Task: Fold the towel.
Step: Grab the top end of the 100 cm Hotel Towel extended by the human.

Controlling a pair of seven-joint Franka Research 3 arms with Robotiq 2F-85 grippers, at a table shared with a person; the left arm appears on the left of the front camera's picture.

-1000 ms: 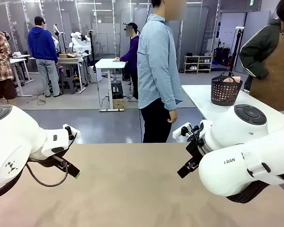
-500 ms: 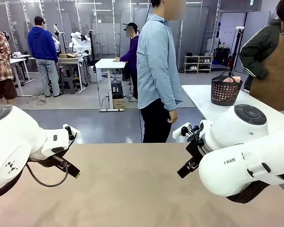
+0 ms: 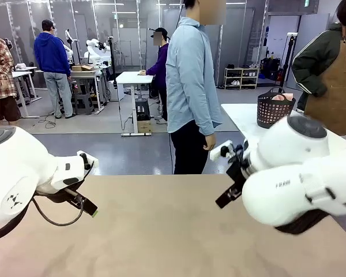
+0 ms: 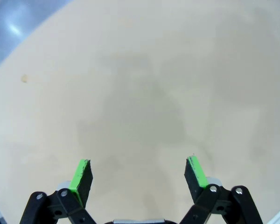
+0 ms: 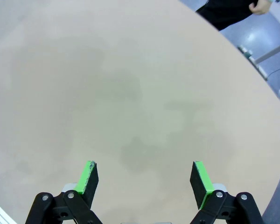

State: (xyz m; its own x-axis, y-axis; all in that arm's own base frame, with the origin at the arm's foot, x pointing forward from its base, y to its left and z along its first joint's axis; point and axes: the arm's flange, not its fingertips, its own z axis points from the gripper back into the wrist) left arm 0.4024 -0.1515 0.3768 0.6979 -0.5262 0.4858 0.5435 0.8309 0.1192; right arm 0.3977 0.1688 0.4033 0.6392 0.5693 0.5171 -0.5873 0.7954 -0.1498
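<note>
Gaping: left hand (image 4: 137,161), right hand (image 5: 143,164) (front view adds a person (image 3: 190,81)).

The table (image 3: 161,231) has a plain tan, matte top. Faint darker blotches (image 5: 135,154) mottle it well in from the edge (image 3: 161,175). A small brown speck (image 4: 24,79) lies on it near the edge, with grey floor (image 4: 9,23) beyond.

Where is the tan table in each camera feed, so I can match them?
Front view: the table spans the lower part of the picture.
Left wrist view: beyond the open left gripper, its edge at top left.
Right wrist view: beyond the open right gripper, its edge at top right.
Shared landmark: grey floor past that edge.
</note>
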